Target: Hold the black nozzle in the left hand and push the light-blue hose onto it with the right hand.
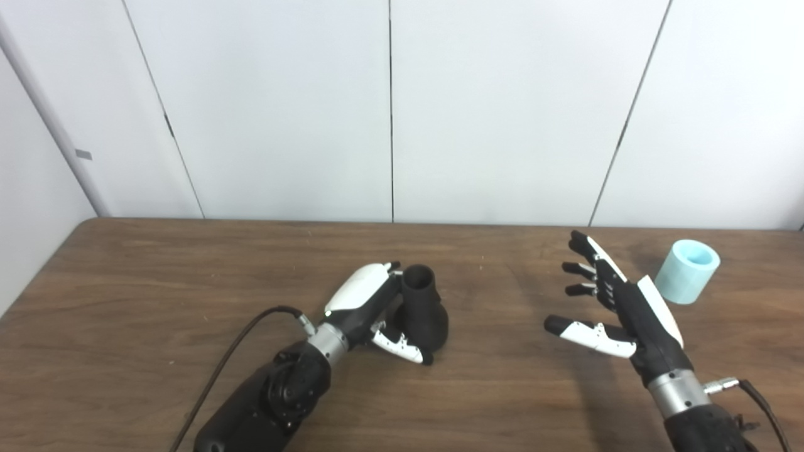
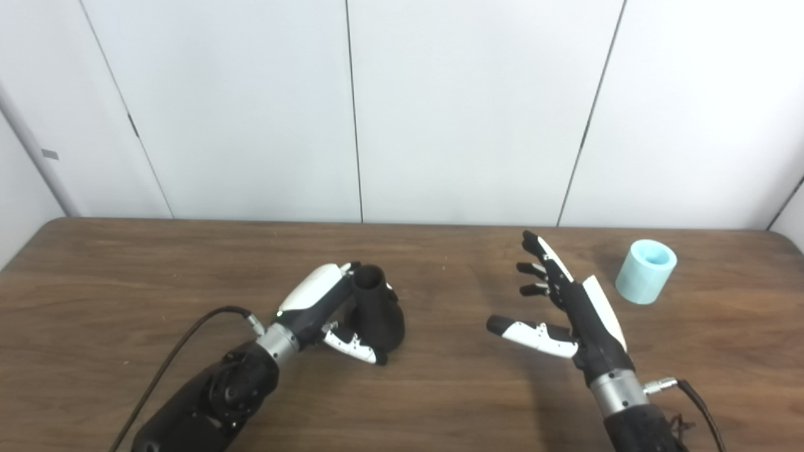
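The black nozzle (image 1: 424,309) stands upright on the wooden table (image 1: 157,282), narrow neck up and wide base down. My left hand (image 1: 367,301) wraps it from the left, with the fingers curled behind the neck and the thumb (image 1: 402,345) lying across the front of the base. The light-blue hose (image 1: 687,270), a short hollow cylinder, rests at the back right of the table, upright with its opening up. My right hand (image 1: 619,307) hovers just left of the hose, apart from it, open with spread fingers and holding nothing.
White wall panels (image 1: 389,107) rise behind the table's far edge. Black cables (image 1: 232,351) trail from both wrists toward the front edge. Bare wood lies between the two hands.
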Robot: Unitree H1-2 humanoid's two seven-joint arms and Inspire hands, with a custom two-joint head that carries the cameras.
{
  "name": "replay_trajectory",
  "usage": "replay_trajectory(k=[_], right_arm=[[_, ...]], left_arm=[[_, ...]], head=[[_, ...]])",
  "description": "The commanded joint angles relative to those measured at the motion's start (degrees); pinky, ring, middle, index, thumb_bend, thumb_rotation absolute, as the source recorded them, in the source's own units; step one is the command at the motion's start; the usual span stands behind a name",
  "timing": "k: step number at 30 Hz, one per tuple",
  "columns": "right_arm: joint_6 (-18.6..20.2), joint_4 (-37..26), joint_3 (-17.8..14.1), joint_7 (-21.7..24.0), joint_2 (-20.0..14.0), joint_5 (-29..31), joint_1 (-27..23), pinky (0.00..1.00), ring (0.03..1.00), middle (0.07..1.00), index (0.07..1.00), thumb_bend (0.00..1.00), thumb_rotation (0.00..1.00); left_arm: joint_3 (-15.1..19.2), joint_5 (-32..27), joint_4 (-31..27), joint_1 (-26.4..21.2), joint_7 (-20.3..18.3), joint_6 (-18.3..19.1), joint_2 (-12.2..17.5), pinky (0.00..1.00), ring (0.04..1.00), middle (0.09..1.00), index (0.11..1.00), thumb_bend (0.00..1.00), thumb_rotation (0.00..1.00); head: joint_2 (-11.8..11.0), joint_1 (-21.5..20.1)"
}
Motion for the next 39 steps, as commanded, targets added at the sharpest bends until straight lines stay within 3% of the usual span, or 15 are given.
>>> replay_trajectory(k=[1,4,5,7,8,9,11,12,14,17,20,23,28,39], right_arm=[[-0.5,-2.8,-0.2,-0.7,-0.6,-0.1,-2.2,0.71,0.853,0.941,0.958,0.75,0.56],[1.8,-5.5,-1.5,-0.2,-1.2,1.4,-1.9,0.72,0.855,0.939,0.954,0.71,0.5],[2.6,-6.3,-2.0,-0.1,-1.4,2.0,-1.8,0.72,0.852,0.931,0.944,0.69,0.37],[7.8,-9.3,-4.5,-0.2,-1.0,5.4,-2.2,0.72,0.839,0.912,0.927,0.69,0.24],[10.0,-10.4,-5.4,-0.3,-0.8,6.6,-2.5,0.71,0.82,0.888,0.906,0.71,0.17],[12.4,-11.6,-6.4,-0.3,-1.5,7.0,-3.2,0.71,0.813,0.88,0.899,0.72,0.15],[14.7,-12.9,-6.9,-0.3,-3.5,4.8,-4.7,0.69,0.798,0.868,0.884,0.73,0.12],[15.3,-13.3,-6.8,-0.2,-4.8,3.3,-5.4,0.66,0.791,0.866,0.877,0.74,0.1],[18.5,-14.4,-5.6,1.0,-11.5,-5.1,-8.9,0.66,0.798,0.875,0.871,0.75,0.09],[22.4,-13.7,-4.4,4.1,-18.3,-14.8,-13.4,0.67,0.839,0.921,0.891,0.77,0.08],[22.8,-8.7,-6.6,10.7,-22.9,-20.1,-18.5,0.72,0.902,0.956,0.925,0.81,0.14],[22.8,-4.6,-9.7,17.1,-24.3,-22.3,-22.5,0.76,0.898,0.946,0.93,0.84,0.18],[22.8,5.6,-9.0,23.5,-28.7,-27.0,-28.3,0.76,0.886,0.92,0.907,0.84,0.15],[22.8,21.5,-7.0,35.2,-28.5,-32.7,-35.4,0.76,0.892,0.928,0.908,0.86,0.18]], left_arm=[[-3.8,1.5,2.5,1.7,-6.6,-0.1,-2.3,1.0,0.61,0.48,0.488,0.53,0.0],[-4.1,1.8,3.3,1.7,-6.8,-0.1,-2.0,1.0,0.611,0.48,0.488,0.53,0.0],[-4.1,1.9,3.4,1.7,-6.8,-0.2,-1.8,1.0,0.612,0.48,0.488,0.53,0.0],[-4.1,2.0,3.6,1.9,-6.6,-0.8,-1.0,1.0,0.613,0.48,0.488,0.53,0.0],[-4.0,2.1,3.8,1.9,-6.5,-1.1,-0.7,1.0,0.614,0.483,0.487,0.53,0.0],[-4.0,2.3,3.8,2.0,-6.4,-1.5,-0.2,1.0,0.614,0.484,0.486,0.53,0.0],[-3.8,2.6,4.3,2.1,-6.1,-2.5,0.7,1.0,0.614,0.491,0.483,0.53,0.0],[-3.7,2.7,4.5,2.2,-5.9,-3.0,1.0,1.0,0.616,0.496,0.48,0.53,0.0],[-3.5,3.0,5.6,2.4,-5.2,-4.2,2.1,1.0,0.618,0.499,0.478,0.52,0.0],[-3.0,3.2,7.5,2.6,-4.4,-6.2,3.1,1.0,0.623,0.502,0.476,0.52,0.0],[-2.6,3.0,9.7,2.6,-3.9,-8.5,3.6,1.0,0.622,0.497,0.479,0.53,0.0],[-2.4,3.2,11.7,2.3,-3.4,-10.4,3.7,1.0,0.618,0.493,0.481,0.53,0.0],[-1.9,3.0,14.1,1.8,-3.9,-12.5,4.0,1.0,0.615,0.491,0.482,0.53,0.0],[-1.5,2.4,15.4,1.7,-4.2,-14.6,4.4,1.0,0.616,0.492,0.482,0.53,0.0]], head=[[0.0,-0.5],[-0.5,-4.7],[-0.5,-4.7],[-1.1,-9.4],[-1.1,-9.4],[-1.2,-9.9],[-2.8,-15.7],[-2.8,-15.7],[-5.0,-22.7],[-6.8,-27.4],[-7.9,-29.5],[-8.5,-30.6],[-9.9,-33.0],[-9.9,-32.5]])
